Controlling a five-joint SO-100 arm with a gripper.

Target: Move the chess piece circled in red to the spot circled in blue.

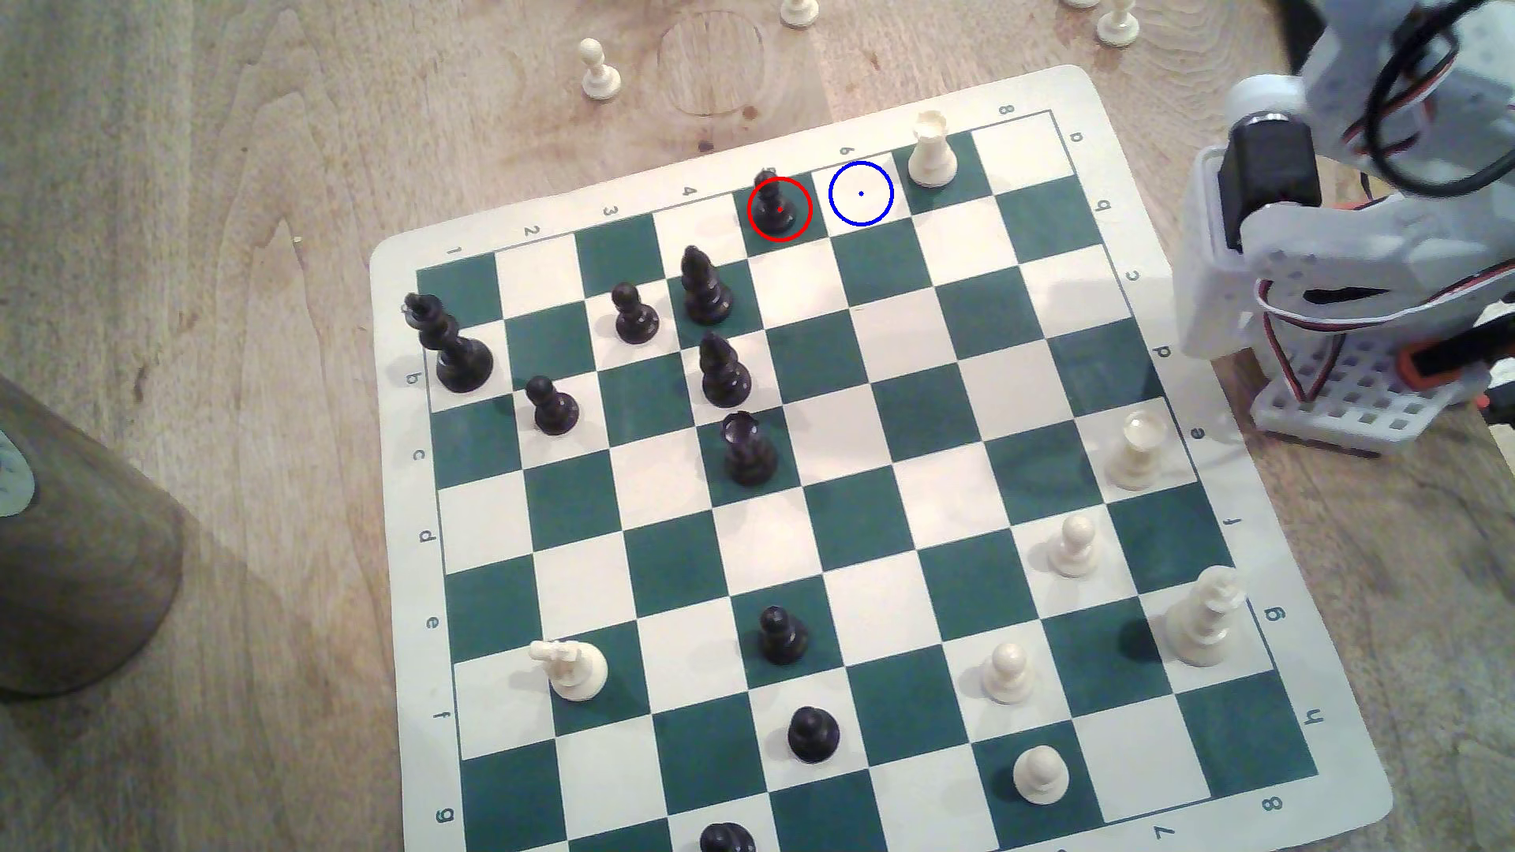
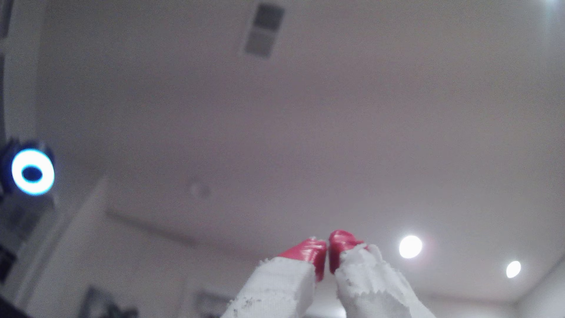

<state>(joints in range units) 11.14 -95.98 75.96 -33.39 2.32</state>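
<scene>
The chess piece (image 1: 777, 205), a small glossy black pawn, stands ringed in red on a dark green square in the board's far row. One square toward the exterior view's right lies the spot (image 1: 861, 194), a cream-white square with a blue ring and centre dot, and nothing stands on it. My arm (image 1: 1312, 246) is folded over its base beyond the board's right edge, far from both. In the wrist view my gripper (image 2: 327, 249) points up at a ceiling. Its red-tipped fingers (image 2: 308, 249) are pressed together with nothing between them.
A white rook (image 1: 932, 151) stands just right of the spot. Two black bishops (image 1: 705, 287) and other black pieces fill the board's left half (image 1: 574, 508). White pieces sit along its right side. A brown cylinder (image 1: 74, 557) stands off the board at left.
</scene>
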